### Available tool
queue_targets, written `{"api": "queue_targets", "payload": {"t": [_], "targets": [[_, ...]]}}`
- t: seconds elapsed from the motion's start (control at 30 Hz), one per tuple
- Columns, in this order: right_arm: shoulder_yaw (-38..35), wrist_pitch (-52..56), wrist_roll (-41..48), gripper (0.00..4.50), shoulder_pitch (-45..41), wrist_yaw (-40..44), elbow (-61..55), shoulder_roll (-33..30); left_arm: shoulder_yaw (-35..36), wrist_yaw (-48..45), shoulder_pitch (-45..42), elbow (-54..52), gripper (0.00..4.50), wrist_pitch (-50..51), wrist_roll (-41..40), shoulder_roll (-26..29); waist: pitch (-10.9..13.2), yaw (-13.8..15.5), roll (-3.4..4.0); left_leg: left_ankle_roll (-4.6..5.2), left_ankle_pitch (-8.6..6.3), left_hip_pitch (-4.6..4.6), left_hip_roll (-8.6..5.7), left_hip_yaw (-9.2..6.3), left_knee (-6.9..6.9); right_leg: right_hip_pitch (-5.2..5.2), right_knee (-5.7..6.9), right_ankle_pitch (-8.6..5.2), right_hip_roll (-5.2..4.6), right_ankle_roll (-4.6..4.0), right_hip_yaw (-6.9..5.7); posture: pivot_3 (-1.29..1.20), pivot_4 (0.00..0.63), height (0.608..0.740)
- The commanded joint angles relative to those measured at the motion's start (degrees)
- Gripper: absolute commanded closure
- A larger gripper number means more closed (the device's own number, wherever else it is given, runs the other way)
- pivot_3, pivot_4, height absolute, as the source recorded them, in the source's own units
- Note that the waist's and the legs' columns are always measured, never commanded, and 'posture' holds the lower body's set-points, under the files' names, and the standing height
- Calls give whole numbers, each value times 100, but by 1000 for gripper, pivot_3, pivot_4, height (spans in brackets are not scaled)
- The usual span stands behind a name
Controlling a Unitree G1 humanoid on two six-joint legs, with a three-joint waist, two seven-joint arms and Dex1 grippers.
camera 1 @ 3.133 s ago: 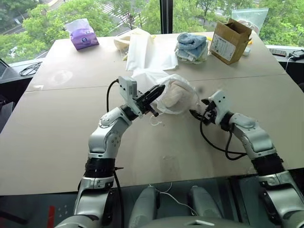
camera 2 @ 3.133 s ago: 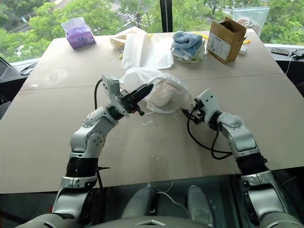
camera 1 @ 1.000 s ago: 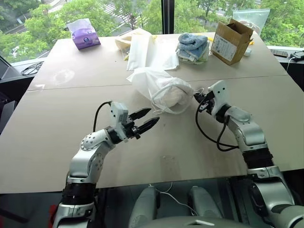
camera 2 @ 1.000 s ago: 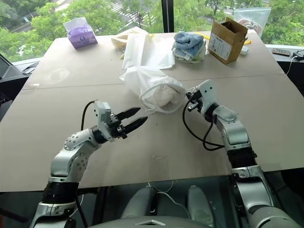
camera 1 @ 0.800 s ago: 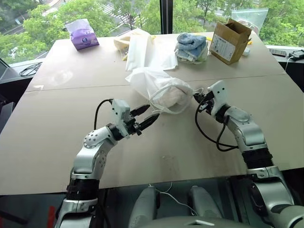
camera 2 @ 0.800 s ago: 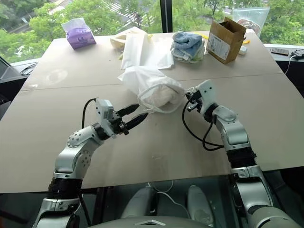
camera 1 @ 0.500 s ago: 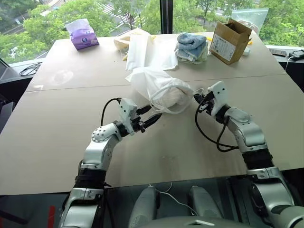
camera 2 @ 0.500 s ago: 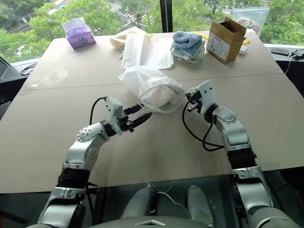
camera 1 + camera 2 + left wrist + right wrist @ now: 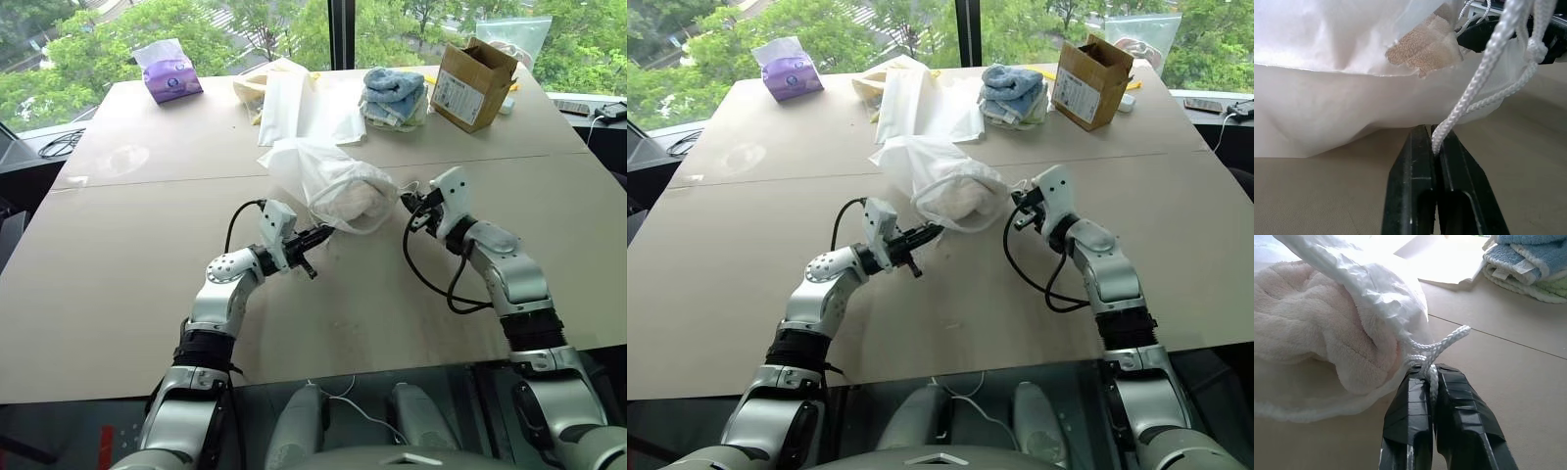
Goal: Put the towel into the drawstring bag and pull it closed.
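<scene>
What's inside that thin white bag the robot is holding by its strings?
A cream towel shows at the mouth of the drawstring bag and dimly through its fabric. How far back it reaches, and whether anything lies beneath it, stays hidden.

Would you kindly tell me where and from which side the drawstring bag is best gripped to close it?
By its cord loops at the mouth, one from each side: the bag lies sideways with a loop at either edge, so opposite outward pulls should cinch it.
</scene>
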Motion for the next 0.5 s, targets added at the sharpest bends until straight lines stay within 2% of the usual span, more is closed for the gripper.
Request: {"api": "queue_targets", "payload": {"t": [0.03, 0.2, 0.3, 0.5], "targets": [[-196, -159, 4, 4500, -92, -155, -173, -28, 261, 258, 185, -491, 4479, -400, 3, 20, 0, 0, 0, 0, 0, 0, 0, 0, 0, 0, 0, 0, 0, 0, 0, 0, 150, 740], [-676, -629, -289, 4500, -244, -1056, 94, -63, 570, 1455, 302, -657, 4479, -1605, 949, 214, 0, 21, 0, 0, 0, -1, 1, -2, 0, -1, 1, 0, -1, 0, 0, 0, 150, 740], [-942, -1106, -702, 4500, -227, -1719, 183, -271, 979, 2588, 73, -581, 4479, -2175, 1653, 449, 0, 39, 0, 0, 0, -1, 0, -1, 0, -2, 1, 0, -1, 0, 0, 0, 150, 740], [-1258, -1388, -1098, 4500, -137, -2588, 206, -459, 1201, 3531, -202, -391, 4479, -2029, 2108, 682, -1, 52, -1, 0, 0, -2, -5, 6, 0, -9, 15, 0, -4, 0, 6, 0, 150, 740]]}}
